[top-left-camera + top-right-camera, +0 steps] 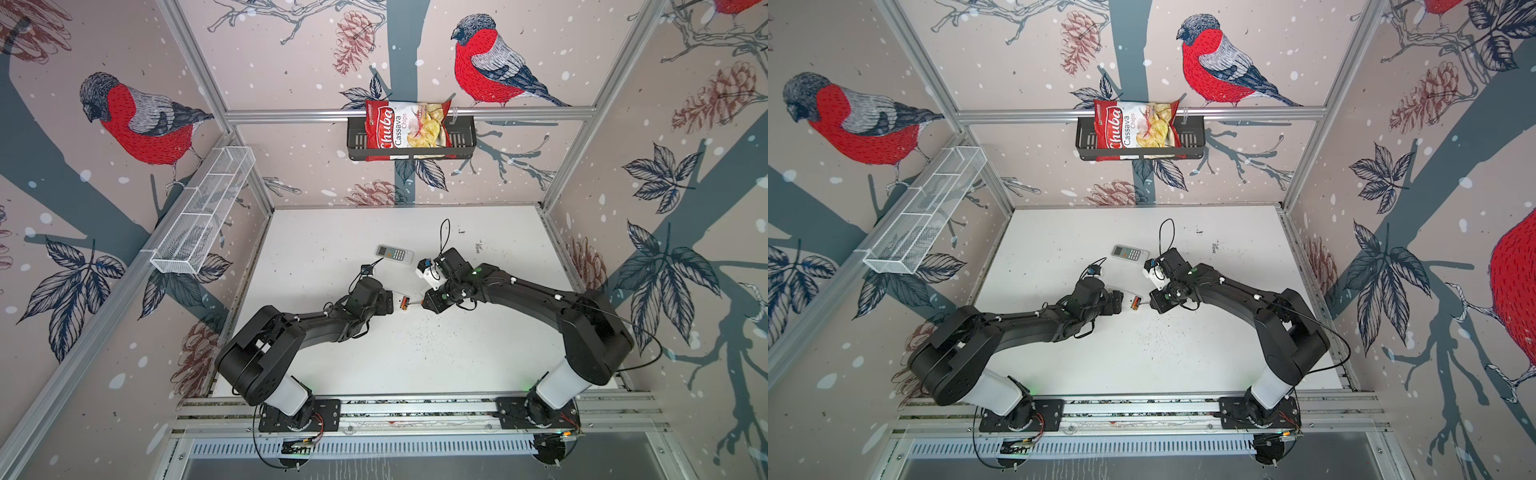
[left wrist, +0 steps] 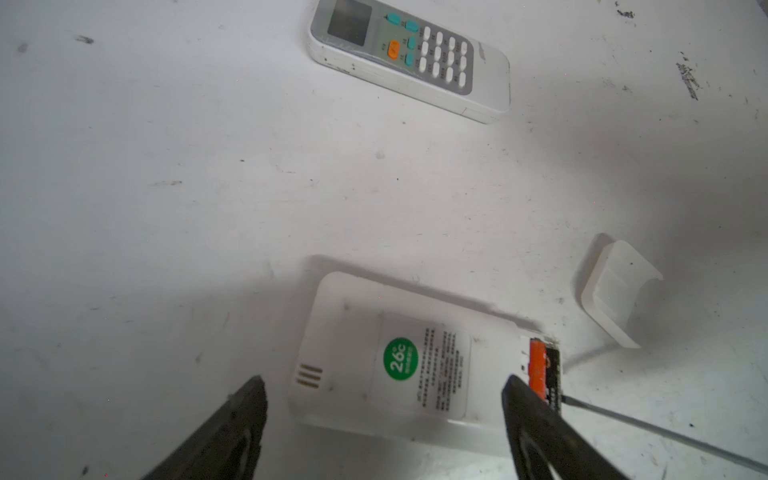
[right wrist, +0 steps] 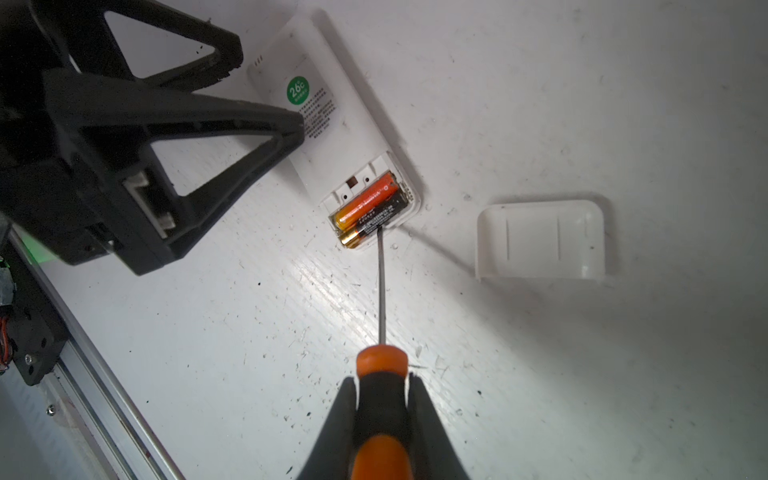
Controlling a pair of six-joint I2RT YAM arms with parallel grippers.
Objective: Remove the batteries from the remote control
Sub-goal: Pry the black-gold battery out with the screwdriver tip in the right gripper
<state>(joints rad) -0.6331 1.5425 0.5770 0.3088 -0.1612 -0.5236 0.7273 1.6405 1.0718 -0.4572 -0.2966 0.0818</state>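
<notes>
Face down on the scuffed white table (image 3: 540,374), mid-scene between both arms: smooth white plastic remote control (image 3: 332,124), compartment open at its right end. Inside, side by side, two slim cylindrical batteries (image 3: 368,210) — one orange, one black with gold cap. Clamped in the right gripper (image 3: 382,386): orange-and-black screwdriver (image 3: 380,361), thin steel tip touching the black cell. Spread wide astride the remote's body — left gripper (image 2: 382,382). Near the open end, curved white cover (image 3: 540,239); farther back, second remote (image 2: 409,58), buttons up.
</notes>
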